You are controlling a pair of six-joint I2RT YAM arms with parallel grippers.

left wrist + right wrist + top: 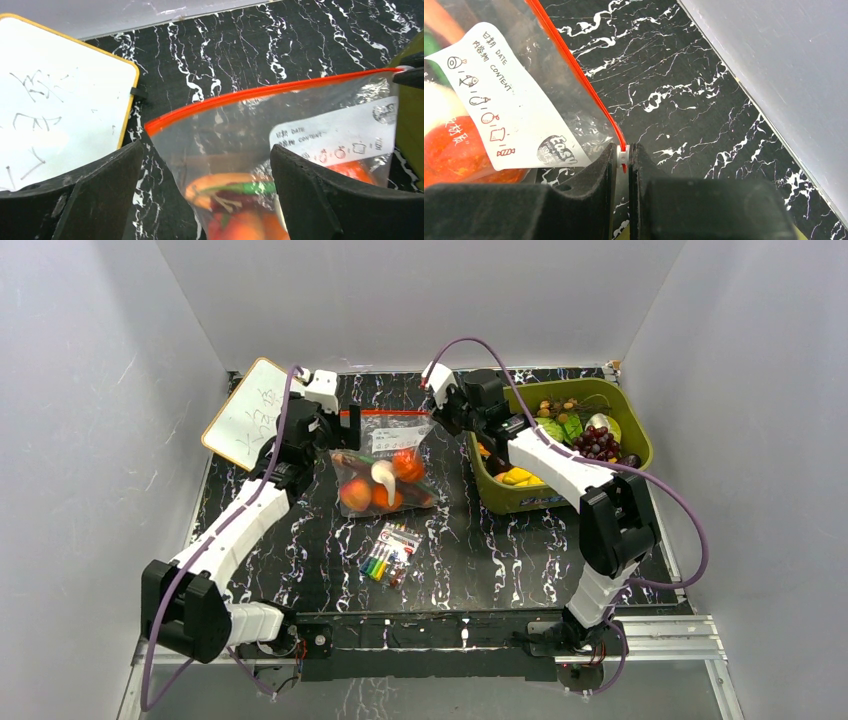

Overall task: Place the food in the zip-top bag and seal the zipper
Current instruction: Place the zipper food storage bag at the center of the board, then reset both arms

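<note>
The zip-top bag (385, 465) is held up over mid-table with the food (375, 490) inside it: orange, red and dark pieces. The red-orange zipper (395, 413) runs along its top edge. My right gripper (437, 412) is shut on the zipper's white slider (623, 156) at the right end of the strip (574, 65). My left gripper (345, 430) is open, its jaws wide apart over the bag's left corner (170, 135). In the left wrist view the zipper (265, 92) and the food (235, 200) show between the fingers (100, 190).
An olive-green bin (625, 405) with more toy food (598, 443) stands at the right, close behind my right arm. A whiteboard (248, 412) lies at the far left, by the left gripper. A pack of markers (390, 553) lies nearer the front.
</note>
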